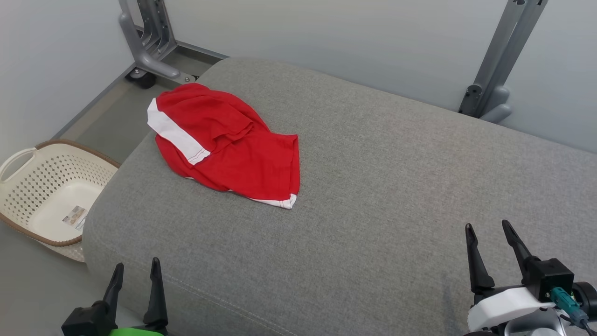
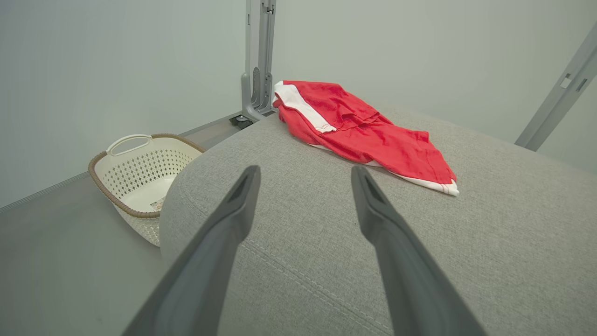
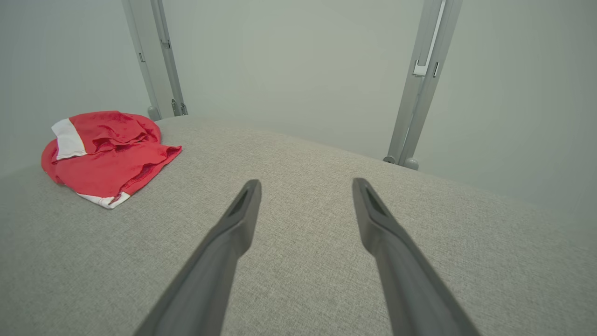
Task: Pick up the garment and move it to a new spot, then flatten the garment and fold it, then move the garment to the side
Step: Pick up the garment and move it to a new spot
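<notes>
Dark tapered right tool (image 1: 487, 224), white wrist shell (image 1: 501, 308), teal plug (image 1: 559, 297)

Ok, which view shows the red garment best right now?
The head view: it looks down on the garment, so its whole crumpled outline and white trim show. The left wrist view sees it from a low angle, foreshortened; the right wrist view has it small at the left.

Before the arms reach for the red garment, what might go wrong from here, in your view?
The garment sits near the far left edge of the grey cushion; a sideways pull might drop it towards the basket below. It lies bunched in layers, so the open left gripper may pinch several, hampering flattening.
</notes>
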Tool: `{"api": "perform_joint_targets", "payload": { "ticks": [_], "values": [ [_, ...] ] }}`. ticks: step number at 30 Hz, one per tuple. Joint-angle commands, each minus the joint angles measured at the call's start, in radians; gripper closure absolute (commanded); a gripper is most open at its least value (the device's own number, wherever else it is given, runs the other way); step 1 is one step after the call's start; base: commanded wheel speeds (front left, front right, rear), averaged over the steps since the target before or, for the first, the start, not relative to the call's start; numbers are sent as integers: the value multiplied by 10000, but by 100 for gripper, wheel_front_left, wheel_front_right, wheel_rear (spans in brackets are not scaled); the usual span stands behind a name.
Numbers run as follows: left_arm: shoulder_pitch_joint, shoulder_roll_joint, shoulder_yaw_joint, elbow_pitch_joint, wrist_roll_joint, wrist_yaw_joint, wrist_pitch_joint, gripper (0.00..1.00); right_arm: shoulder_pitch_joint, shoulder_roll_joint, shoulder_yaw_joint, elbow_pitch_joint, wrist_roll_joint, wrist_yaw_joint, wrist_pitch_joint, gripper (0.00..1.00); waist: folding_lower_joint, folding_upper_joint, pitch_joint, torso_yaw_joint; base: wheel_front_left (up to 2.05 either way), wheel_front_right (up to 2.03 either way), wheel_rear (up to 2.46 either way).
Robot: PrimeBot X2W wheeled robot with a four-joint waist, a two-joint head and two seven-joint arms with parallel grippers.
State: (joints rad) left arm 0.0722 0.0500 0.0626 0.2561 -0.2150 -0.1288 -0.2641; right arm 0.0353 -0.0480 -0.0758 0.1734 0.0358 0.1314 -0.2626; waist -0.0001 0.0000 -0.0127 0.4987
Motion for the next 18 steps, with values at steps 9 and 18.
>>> {"api": "perform_joint_targets", "payload": {
  "ticks": [9,18],
  "values": [
    [-1828,7,-813,136,-972,69,-1,0,-991,-645,-228,-541,-424,-15,-29,0,1,0,2566,-601,0,0,0],
    [-5892,-1,-2510,3213,-1887,31,418,0,-2423,-1597,25,-930,-532,-15,-29,0,1,0,5086,-1480,0,0,0]
  ]
}}
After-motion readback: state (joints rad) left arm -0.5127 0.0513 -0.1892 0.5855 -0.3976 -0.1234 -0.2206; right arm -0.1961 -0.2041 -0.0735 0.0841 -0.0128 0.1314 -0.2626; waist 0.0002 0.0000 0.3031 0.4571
